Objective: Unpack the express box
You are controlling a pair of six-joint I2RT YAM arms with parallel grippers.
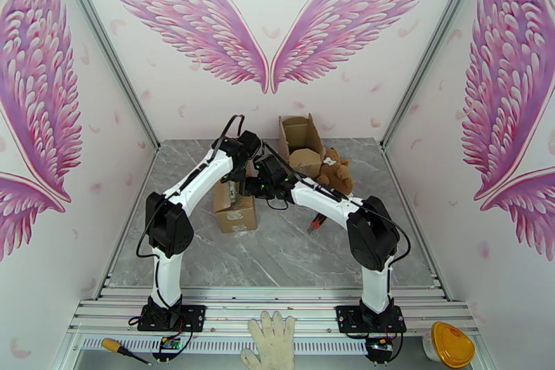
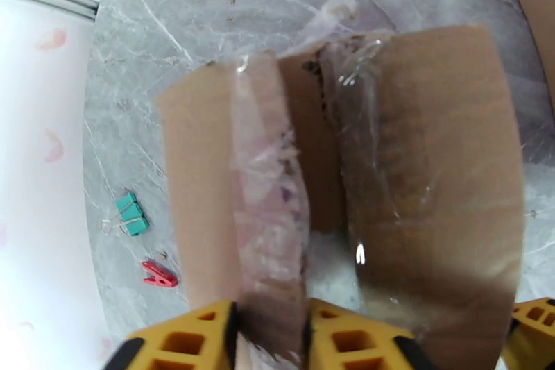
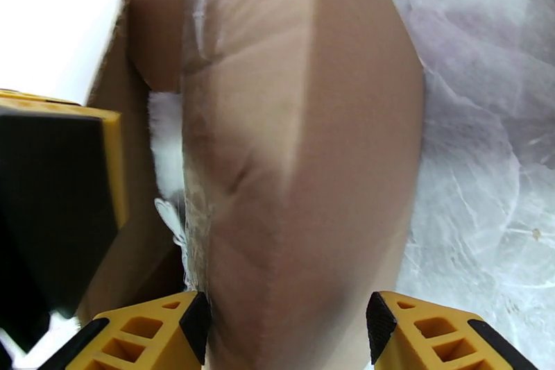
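- Left pincer (image 2: 269, 312) pinched shut on the box's (image 1: 234, 215) taped flap (image 2: 267, 177).
- Right pincer (image 3: 286, 305) straddled the other flap (image 3: 298, 156), wide; grip unclear.
- Box lay beneath both, long axis running nearward from them.

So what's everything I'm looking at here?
Taped brown cardboard box: one, brown, table centre.
Open brown cardboard box: one, brown, table back.
Brown teddy bear: one, brown, right of the open box.
Teal binder clip: one, teal, on the table beside the taped box.
Red plastic clothespin: one, red, near the clip.
White work glove: one, white, near rail.
Yellow-handled screwdriver: one, near-left corner.
Yellow-lidded tub: one, near-right corner.
Grey marble table: one, grey, underneath.
Left gripper: one, yellow-black, pinching a box flap.
Right gripper: one, yellow-black, astride another flap.
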